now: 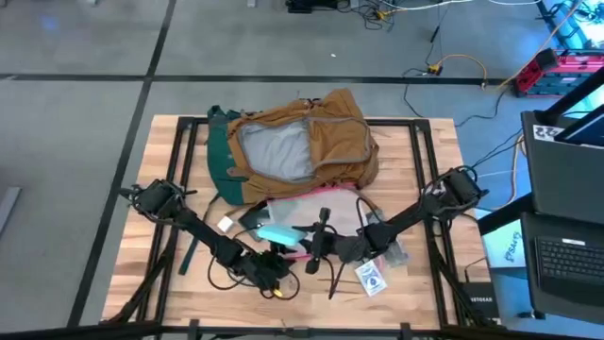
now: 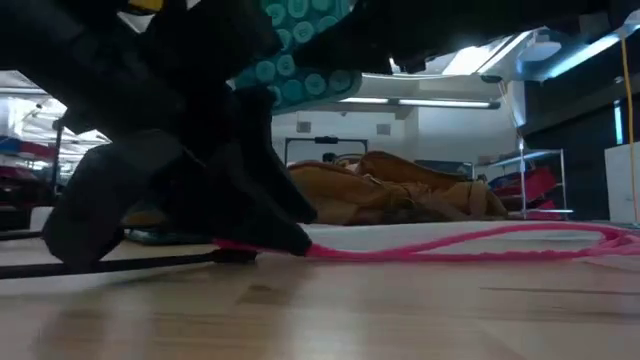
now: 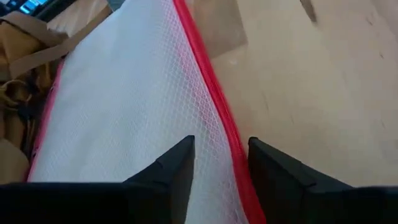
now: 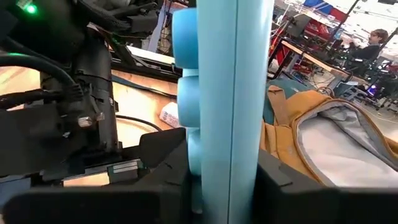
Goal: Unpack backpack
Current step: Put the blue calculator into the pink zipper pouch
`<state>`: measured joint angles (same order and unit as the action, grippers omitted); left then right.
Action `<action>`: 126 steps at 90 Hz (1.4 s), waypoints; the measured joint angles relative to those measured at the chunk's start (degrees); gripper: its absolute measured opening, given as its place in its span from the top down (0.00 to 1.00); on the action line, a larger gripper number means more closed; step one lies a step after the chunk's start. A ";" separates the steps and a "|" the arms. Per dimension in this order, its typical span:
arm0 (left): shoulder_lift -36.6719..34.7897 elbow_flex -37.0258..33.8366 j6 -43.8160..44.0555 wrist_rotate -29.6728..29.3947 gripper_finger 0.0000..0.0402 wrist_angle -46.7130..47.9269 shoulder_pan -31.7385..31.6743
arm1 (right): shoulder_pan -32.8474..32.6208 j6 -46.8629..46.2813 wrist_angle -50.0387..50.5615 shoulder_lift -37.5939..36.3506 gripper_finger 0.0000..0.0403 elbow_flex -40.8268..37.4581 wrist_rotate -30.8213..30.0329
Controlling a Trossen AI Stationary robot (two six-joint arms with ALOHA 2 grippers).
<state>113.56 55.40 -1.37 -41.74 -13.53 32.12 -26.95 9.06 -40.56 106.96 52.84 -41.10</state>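
Observation:
The tan-brown backpack [image 1: 302, 142] lies open at the table's far middle, its grey lining [image 4: 348, 143] showing. In front of it the clear pink-edged pouch [image 1: 311, 210] lies flat on the wood. My left gripper [image 3: 221, 171] is low at the pouch's near side. It is open by a narrow gap, and the pouch's pink edge [image 3: 214, 106] runs between its fingers. My right gripper [image 4: 224, 180] is just right of it, shut on a light blue ribbed object [image 1: 276, 234], which also shows in the low view [image 2: 300, 40]. My left gripper has a finger on either side of the pouch's pink edge [image 3: 233, 149], close over the table. Whether the fingers touch the edge, I cannot tell. My right gripper pinches the light blue object [image 4: 224, 124] between its two fingers, coming level from the table's right side. The object sticks out past the fingertips and hangs clear above the table.
A small packet [image 1: 371, 277] and black cables [image 1: 226, 274] lie near the front edge. A small white item [image 1: 225, 224] lies left of the pouch. A laptop [image 1: 566, 255] stands off the table's right side. One person sits at a desk in the room beyond [image 4: 373, 37].

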 joint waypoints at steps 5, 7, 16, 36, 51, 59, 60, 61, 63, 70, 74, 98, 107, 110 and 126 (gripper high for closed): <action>0.00 0.00 0.19 -0.37 0.74 0.02 -0.03 | 0.00 0.00 -0.03 0.00 0.81 0.00 -0.05; 0.00 0.00 0.27 -0.52 0.75 0.03 -0.05 | 0.01 0.00 -0.04 0.00 0.81 0.00 -0.07; 0.00 0.00 -0.17 -2.06 0.84 0.17 0.27 | 0.01 0.00 -0.22 -0.02 0.81 0.00 -0.05; 0.00 0.55 -1.91 -7.84 0.99 1.19 1.97 | -0.04 0.00 -0.16 -0.09 0.81 0.02 0.20; 0.00 2.70 -2.54 -9.35 1.00 3.62 3.03 | -0.08 -0.02 0.00 -0.09 0.81 0.04 0.26; 0.00 3.71 -3.17 -9.38 1.00 4.52 3.43 | -0.08 -0.02 0.13 -0.09 0.81 0.02 0.36; 0.00 3.81 -3.18 -9.38 1.00 4.57 3.50 | -0.08 -0.02 0.13 -0.09 0.81 0.02 0.40; 0.00 3.90 -3.23 -9.36 1.00 4.62 3.58 | -0.08 -0.02 0.14 -0.09 0.81 0.02 0.43; 0.00 4.06 -3.45 -9.18 1.00 4.73 3.74 | -0.08 -0.02 0.16 -0.09 0.81 0.02 0.47; 0.00 4.53 -4.82 -8.18 0.99 5.38 4.30 | -0.08 -0.02 0.18 -0.09 0.81 0.04 0.62; 0.00 4.71 -5.66 -7.70 0.97 5.54 4.74 | -0.08 -0.02 0.20 -0.09 0.81 0.02 0.61; 0.00 5.64 -9.15 -5.59 0.76 5.61 6.62 | -0.08 -0.02 0.18 -0.09 0.81 0.02 0.57; 0.00 5.70 -9.29 -5.44 0.68 5.68 6.24 | -0.08 -0.04 0.16 -0.09 0.81 0.02 0.57; 0.00 5.70 -9.25 -5.42 0.65 5.69 5.88 | -0.08 -0.03 0.14 -0.09 0.81 0.02 0.56; 0.00 5.70 -7.23 -5.42 0.54 6.82 3.60 | -0.08 -0.30 0.13 -0.09 0.81 0.02 0.55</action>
<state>113.56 61.10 -8.60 -47.16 -6.72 35.72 -27.03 8.76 -40.42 106.87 52.86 -40.56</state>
